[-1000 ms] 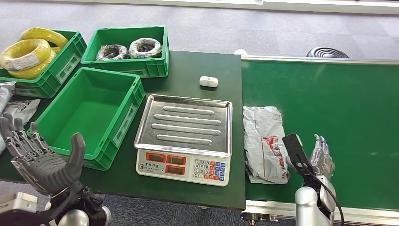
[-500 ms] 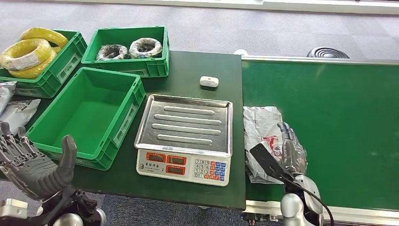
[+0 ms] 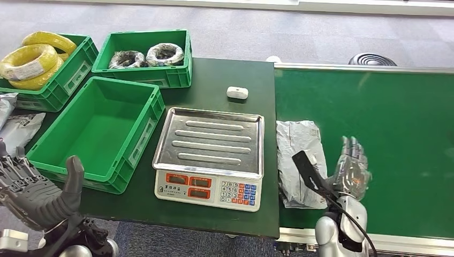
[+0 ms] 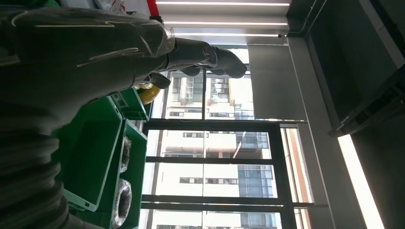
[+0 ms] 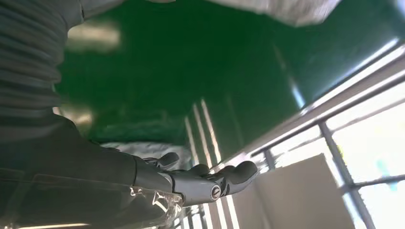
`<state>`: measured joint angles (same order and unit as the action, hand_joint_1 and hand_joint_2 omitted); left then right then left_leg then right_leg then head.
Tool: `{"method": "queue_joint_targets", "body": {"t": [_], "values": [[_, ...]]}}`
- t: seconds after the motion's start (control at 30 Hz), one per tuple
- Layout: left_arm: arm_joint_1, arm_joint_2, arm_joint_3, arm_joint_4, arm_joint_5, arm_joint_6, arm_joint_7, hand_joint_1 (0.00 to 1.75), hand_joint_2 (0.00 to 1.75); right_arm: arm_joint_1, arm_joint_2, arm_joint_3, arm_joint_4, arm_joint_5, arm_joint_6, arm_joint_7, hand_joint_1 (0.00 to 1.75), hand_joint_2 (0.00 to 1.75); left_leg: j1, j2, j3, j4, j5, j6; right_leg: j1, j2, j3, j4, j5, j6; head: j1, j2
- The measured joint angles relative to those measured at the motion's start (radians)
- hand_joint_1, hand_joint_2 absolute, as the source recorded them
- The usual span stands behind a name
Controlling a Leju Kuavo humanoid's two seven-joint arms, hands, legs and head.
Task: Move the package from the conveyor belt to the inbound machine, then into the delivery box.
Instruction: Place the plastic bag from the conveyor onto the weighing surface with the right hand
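Head view: grey package (image 3: 301,160) lies flat at conveyor belt (image 3: 385,118) left edge, beside scale (image 3: 211,155) — my right hand (image 3: 350,171) just beside it, fingers spread, holding nothing. My left hand (image 3: 32,187) spread off worktop's near-left corner. Right wrist view: blurred — package (image 5: 282,7) probably pale patch.

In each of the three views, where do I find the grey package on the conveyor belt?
Head view: the package lies on the belt's left end, beside the scale, left of the open right hand.
Left wrist view: it is not in this picture.
Right wrist view: a pale blurred shape at the top edge, probably the package.
Shared landmark: the green belt.
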<state>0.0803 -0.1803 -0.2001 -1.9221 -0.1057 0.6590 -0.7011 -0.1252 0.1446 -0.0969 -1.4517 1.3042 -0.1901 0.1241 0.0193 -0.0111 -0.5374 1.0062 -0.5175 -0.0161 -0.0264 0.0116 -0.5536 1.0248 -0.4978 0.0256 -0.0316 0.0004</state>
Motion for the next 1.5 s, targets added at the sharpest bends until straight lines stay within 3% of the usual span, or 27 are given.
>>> {"method": "queue_joint_targets", "body": {"t": [0.1, 0.27, 0.43, 0.6, 0.8, 0.97, 1.17, 1.5], "values": [[0.002, -0.002, -0.003, 0.000, 0.006, -0.009, 0.000, 0.00, 1.75, -0.073, -0.026, -0.065, 0.054, 0.030, -0.019, 0.042, 0.00, 1.75, 0.000, 0.000, 0.000, 0.000, 0.000, 0.000, 0.000, 0.000, 0.000, 0.000, 0.000, 0.000, 0.000, 0.000], [-0.013, -0.004, -0.009, 0.008, 0.019, -0.018, 0.000, 0.00, 1.75, -0.190, -0.092, -0.163, 0.229, 0.015, -0.016, 0.010, 0.00, 1.75, -0.001, 0.000, 0.000, 0.001, 0.000, 0.001, -0.001, 0.000, 0.001, 0.000, 0.001, 0.001, 0.000, 0.000], [-0.025, -0.004, -0.013, 0.014, 0.027, -0.017, 0.000, 0.00, 1.75, -0.260, -0.132, -0.208, 0.361, -0.003, -0.037, -0.012, 0.00, 1.75, 0.000, 0.000, 0.000, 0.001, 0.000, 0.001, 0.000, 0.000, 0.000, 0.000, 0.001, 0.001, 0.000, 0.000], [-0.040, 0.001, -0.022, 0.020, 0.040, -0.013, 0.000, 0.00, 1.75, -0.379, -0.206, -0.257, 0.574, -0.053, -0.062, -0.078, 0.00, 1.75, 0.000, 0.000, 0.000, 0.001, 0.001, 0.001, -0.001, 0.000, 0.000, 0.000, 0.001, 0.001, 0.000, 0.000], [-0.048, 0.006, -0.031, 0.025, 0.041, -0.012, 0.000, 0.00, 1.75, -0.433, -0.241, -0.279, 0.698, -0.067, -0.058, -0.096, 0.00, 1.75, 0.000, 0.000, -0.001, 0.001, 0.000, 0.001, -0.001, 0.000, -0.001, 0.000, 0.002, 0.001, 0.000, 0.000], [-0.058, 0.015, -0.036, 0.034, 0.052, 0.006, 0.000, 0.00, 1.75, -0.500, -0.276, -0.292, 0.854, -0.117, 0.048, -0.213, 0.00, 1.75, 0.000, 0.000, -0.001, 0.001, 0.001, 0.001, -0.001, 0.001, -0.001, 0.000, 0.002, 0.001, 0.000, 0.000], [-0.087, 0.027, -0.034, 0.057, 0.060, -0.008, 0.000, 0.00, 1.75, -0.529, -0.282, -0.294, 0.957, -0.189, 0.289, -0.427, 0.00, 1.75, 0.000, 0.000, -0.001, 0.001, 0.001, 0.001, 0.000, 0.000, -0.001, 0.000, 0.002, 0.001, 0.000, 0.000], [-0.089, 0.035, -0.031, 0.068, 0.047, 0.002, 0.000, 0.00, 1.75, -0.533, -0.278, -0.259, 0.998, -0.250, 0.433, -0.565, 0.00, 1.75, 0.000, 0.000, -0.002, 0.001, 0.001, 0.001, 0.000, 0.000, -0.001, 0.000, 0.002, 0.001, 0.000, 0.000]]}}
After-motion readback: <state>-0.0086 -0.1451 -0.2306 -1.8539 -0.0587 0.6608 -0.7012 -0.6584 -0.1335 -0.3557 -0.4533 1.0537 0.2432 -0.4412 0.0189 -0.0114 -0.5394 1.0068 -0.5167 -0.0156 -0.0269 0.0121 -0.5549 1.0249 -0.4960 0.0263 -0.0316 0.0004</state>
